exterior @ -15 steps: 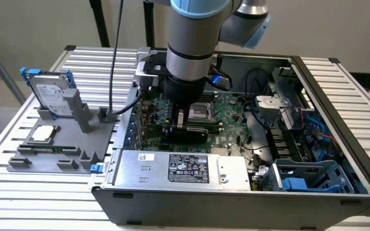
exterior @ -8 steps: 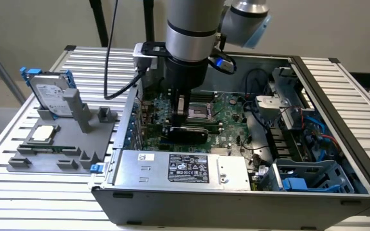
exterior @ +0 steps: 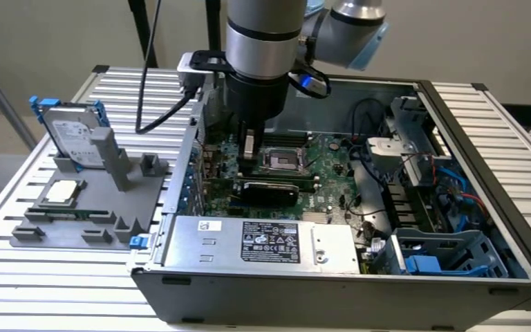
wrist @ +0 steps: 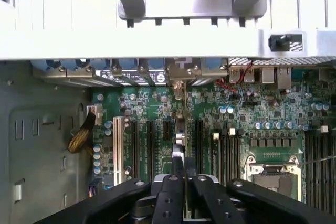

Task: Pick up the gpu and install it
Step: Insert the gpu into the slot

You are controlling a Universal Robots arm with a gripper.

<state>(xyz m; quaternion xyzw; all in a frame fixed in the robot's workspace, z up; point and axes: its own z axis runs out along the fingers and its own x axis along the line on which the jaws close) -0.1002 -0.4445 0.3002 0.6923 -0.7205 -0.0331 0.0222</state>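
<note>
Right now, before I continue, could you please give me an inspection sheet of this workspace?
Surface: slatted metal table carrying an open computer case.
Job's things: gpu stands edge-on over the motherboard expansion slots, bracket toward the case's rear.
Clutter: hard drive and processor chip in a grey holder, on the exterior view's left.
Grippers: gripper shut at the gpu's upper edge; whether it clamps it is unclear.
Cables: black cable hanging beside the arm; yellow wires and blue cables inside the case.
Surroundings: plain wall behind.
</note>
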